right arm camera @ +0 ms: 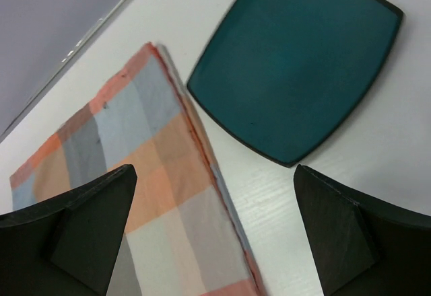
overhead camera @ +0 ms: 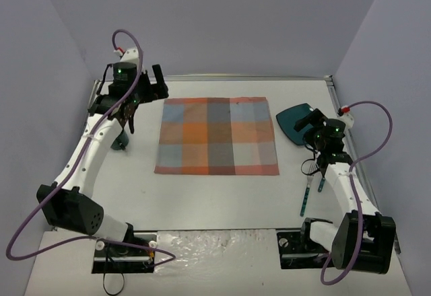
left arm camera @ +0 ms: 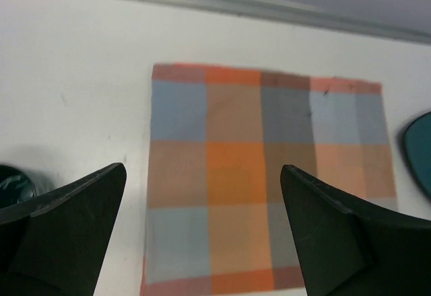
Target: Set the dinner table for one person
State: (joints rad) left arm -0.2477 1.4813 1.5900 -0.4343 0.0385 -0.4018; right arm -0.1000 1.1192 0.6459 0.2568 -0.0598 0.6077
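Black fingers (left arm camera: 74, 222) of the left claw (left arm camera: 203, 171) fill the bottom corners of the left wrist view. They stand wide apart with nothing between them and nothing touching them. Through the gap shows a plaid placemat (left arm camera: 262, 175) in orange, blue and grey, lying flat below the claw. At the left edge of that view sits part of a dark teal cup (left arm camera: 13, 185), apart from the cloth.

On the other side, the right claw (right arm camera: 215, 171) is spread just as wide and also grips nothing. Below it are the right edge of the placemat and, just beside that edge, a dark teal plate (right arm camera: 296, 67) with rounded corners. A narrow strip of white separates plate and cloth.

From above, the large white table (overhead camera: 222, 198) carries everything. The placemat lies at its middle, squared to the edges. The left arm reaches to the far left corner, its claw held above the surface left of the cloth's far corner, and the cup stands beside that arm, left of the placemat. The plate lies right of the cloth's far corner, partly hidden by the right arm. Near that arm's forearm, toward the near right side, lie thin teal-handled utensils (overhead camera: 306, 200), too small to tell which kind.
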